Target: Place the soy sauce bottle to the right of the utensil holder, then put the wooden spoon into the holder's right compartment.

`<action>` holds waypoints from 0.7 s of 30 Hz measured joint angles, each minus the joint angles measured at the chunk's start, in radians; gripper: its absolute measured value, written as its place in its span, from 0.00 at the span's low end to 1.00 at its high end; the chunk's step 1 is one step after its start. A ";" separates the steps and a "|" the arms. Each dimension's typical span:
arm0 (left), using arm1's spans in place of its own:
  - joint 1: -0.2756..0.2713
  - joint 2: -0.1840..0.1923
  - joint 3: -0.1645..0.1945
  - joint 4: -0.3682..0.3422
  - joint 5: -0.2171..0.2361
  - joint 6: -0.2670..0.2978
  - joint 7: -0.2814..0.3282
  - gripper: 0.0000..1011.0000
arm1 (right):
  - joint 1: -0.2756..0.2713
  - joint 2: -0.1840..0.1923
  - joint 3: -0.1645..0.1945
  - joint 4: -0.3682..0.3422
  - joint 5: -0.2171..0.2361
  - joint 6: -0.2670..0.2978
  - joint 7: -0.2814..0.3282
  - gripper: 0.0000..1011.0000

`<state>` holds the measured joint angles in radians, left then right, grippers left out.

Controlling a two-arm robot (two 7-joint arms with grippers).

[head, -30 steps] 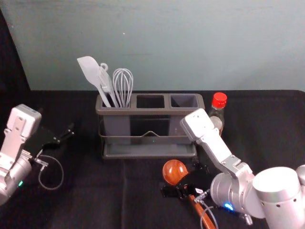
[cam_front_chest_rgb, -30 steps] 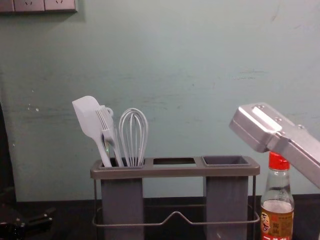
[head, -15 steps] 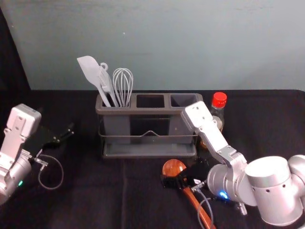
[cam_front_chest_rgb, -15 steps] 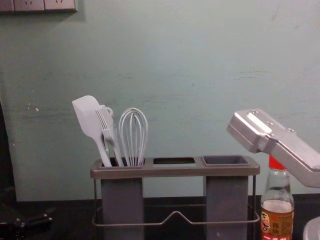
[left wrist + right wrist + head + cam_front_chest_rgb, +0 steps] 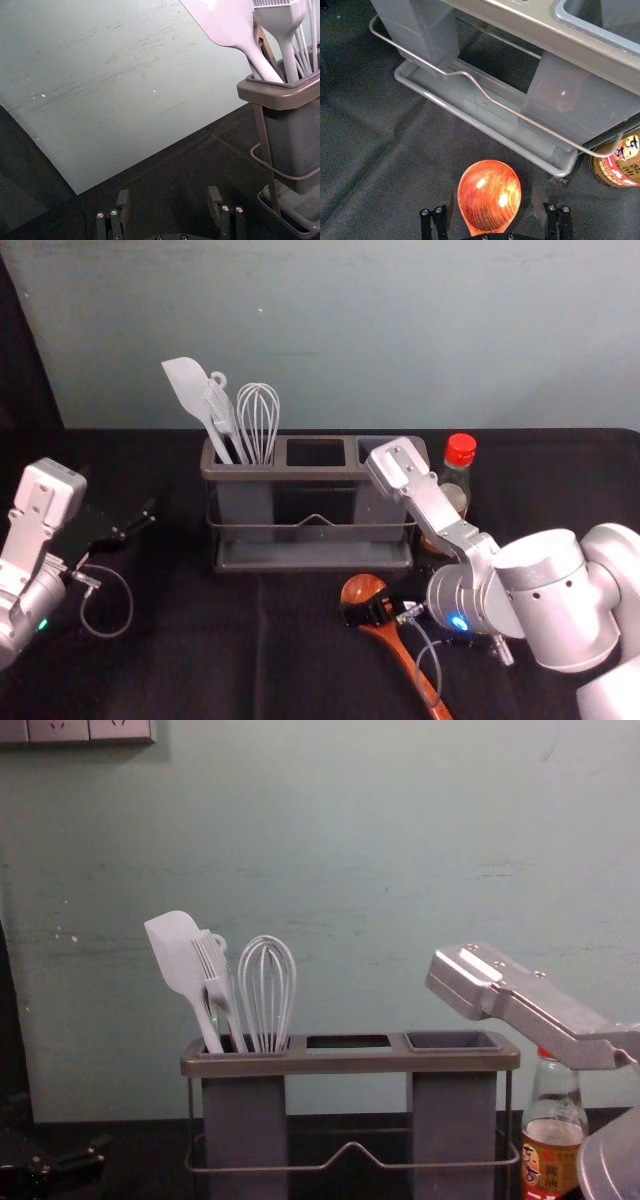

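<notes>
**Right claw [image 5: 372, 610] spread open over the wooden spoon [image 5: 405, 658]**

Head view: the right arm [image 5: 560, 595] comes in from the lower right, bent at its joints, with its claw low at the spoon, in front of the utensil holder [image 5: 310, 558]. A silver section of the arm slants up toward the holder's right compartment [image 5: 385, 447]. The spoon lies on the bench [image 5: 195, 670], bowl toward the holder, handle slanting away to the right. The soy sauce bottle [image 5: 457, 476] stands just right of the holder. The left claw [image 5: 130, 527] is parked left of it.

Left wrist view: the left claw [image 5: 168, 197] is spread, nothing between its fingers.

Right wrist view: the right claw's [image 5: 494, 199] fingers stand apart, one on either side of the spoon's bowl.

Chest view: the right arm's silver section tilts in from the right, partly covering the bottle's red cap [image 5: 545, 1053].
</notes>
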<state>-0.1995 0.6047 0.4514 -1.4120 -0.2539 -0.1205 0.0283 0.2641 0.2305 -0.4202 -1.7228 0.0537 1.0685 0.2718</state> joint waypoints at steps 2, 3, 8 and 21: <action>0.000 0.000 0.000 0.000 0.000 0.000 0.000 1.00 | 0.005 -0.002 -0.001 0.004 -0.003 0.004 0.005 0.99; 0.000 0.000 0.000 0.000 0.000 0.000 0.000 1.00 | 0.007 -0.002 -0.001 0.007 -0.004 0.005 0.007 0.99; 0.000 0.000 0.000 0.000 0.000 0.000 0.000 1.00 | 0.017 -0.010 -0.004 0.026 -0.014 0.007 0.019 0.99; 0.000 0.000 0.000 0.000 0.000 0.000 0.000 1.00 | 0.027 -0.029 -0.014 0.064 -0.042 0.002 0.041 0.99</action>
<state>-0.1995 0.6047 0.4514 -1.4120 -0.2539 -0.1205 0.0283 0.2913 0.2010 -0.4341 -1.6592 0.0113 1.0707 0.3127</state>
